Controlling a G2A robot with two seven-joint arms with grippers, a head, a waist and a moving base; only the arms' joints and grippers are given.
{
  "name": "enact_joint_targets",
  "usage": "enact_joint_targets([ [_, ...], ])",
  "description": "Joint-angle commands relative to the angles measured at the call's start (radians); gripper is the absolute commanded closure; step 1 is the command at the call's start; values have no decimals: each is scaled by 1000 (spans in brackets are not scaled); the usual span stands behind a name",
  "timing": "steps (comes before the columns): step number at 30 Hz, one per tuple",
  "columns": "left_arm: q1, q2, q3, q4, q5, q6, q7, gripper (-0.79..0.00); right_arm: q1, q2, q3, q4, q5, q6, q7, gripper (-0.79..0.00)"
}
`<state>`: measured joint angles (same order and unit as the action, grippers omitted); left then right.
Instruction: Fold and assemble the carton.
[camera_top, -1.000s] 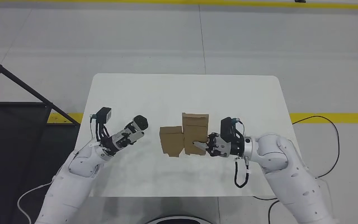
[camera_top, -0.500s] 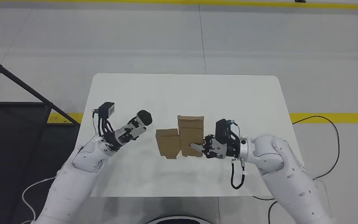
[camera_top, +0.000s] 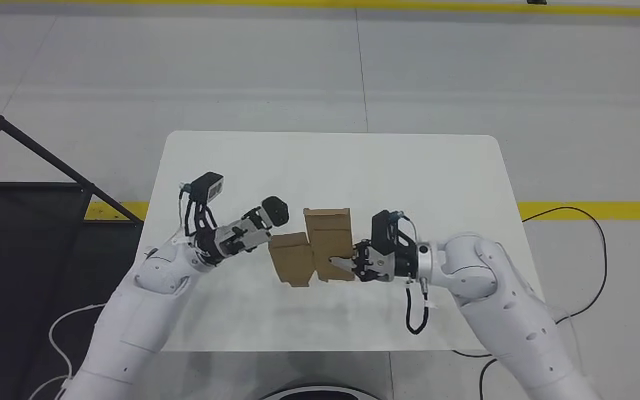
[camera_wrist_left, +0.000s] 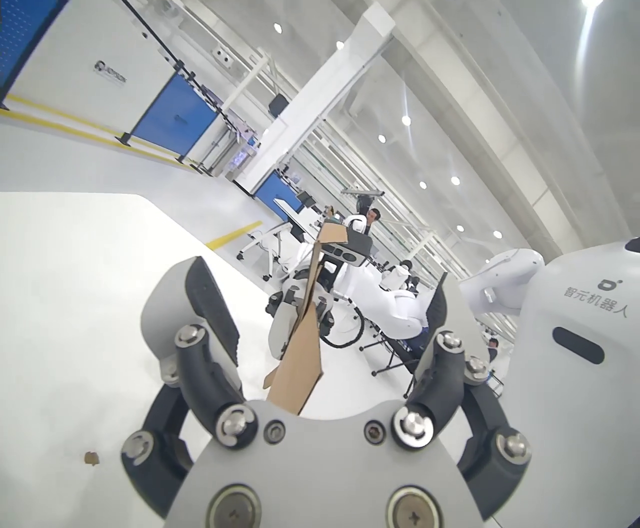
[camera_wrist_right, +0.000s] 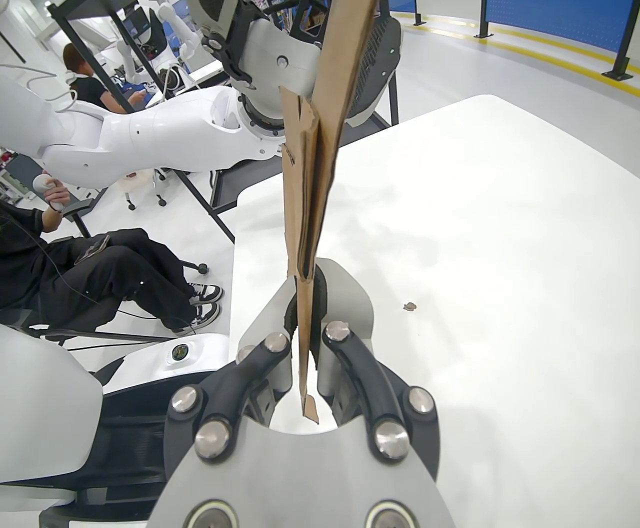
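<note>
Brown corrugated board, not yet a box, is what you have in hand: the carton (camera_top: 312, 245) is a flattened blank. Seen edge-on from the right wrist, its layers lie close together, with no wall squared up and no flap tucked. It is held clear of the white worktop (camera_top: 430, 170), over the middle and somewhat toward the edge nearest the robot. Your right gripper (camera_wrist_right: 302, 295) is closed tight on one end of the blank, with the board pinched between its pads. Your left gripper (camera_wrist_left: 325, 305) stands wide open at the opposite end. The board's free end is still just beyond its fingertips. Neither finger appears to touch the board. Assessment: the task is at an early stage. Securing the second end, opening the blank into a sleeve, folding the flaps and closing them all remain. One small brown scrap (camera_wrist_right: 410, 306) lies on the worktop, well apart from the carton. Beyond the worktop you have a pale grey floor (camera_top: 300, 70) with a yellow line (camera_top: 620, 210) and a black frame (camera_top: 50, 155) off the left edge. The left wrist view takes in a large hall with blue panels (camera_wrist_left: 175, 117) and ceiling lights (camera_wrist_left: 406, 120).
</note>
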<state>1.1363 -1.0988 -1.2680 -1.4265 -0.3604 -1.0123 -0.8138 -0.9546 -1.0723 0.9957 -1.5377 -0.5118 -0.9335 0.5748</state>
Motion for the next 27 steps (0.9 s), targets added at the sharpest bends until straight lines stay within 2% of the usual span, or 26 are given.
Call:
enact_joint_targets([
  [1, -7, 4, 4, -16, 15, 0, 6, -785, 6, -1, -6, 4, 3, 2, 2, 0],
  [23, -4, 6, -5, -25, -4, 0, 6, -785, 9, -1, -10, 4, 3, 1, 6, 0],
  [27, 4, 5, -12, -46, 42, 0, 43, -785, -3, -1, -11, -8, -6, 20, -10, 0],
])
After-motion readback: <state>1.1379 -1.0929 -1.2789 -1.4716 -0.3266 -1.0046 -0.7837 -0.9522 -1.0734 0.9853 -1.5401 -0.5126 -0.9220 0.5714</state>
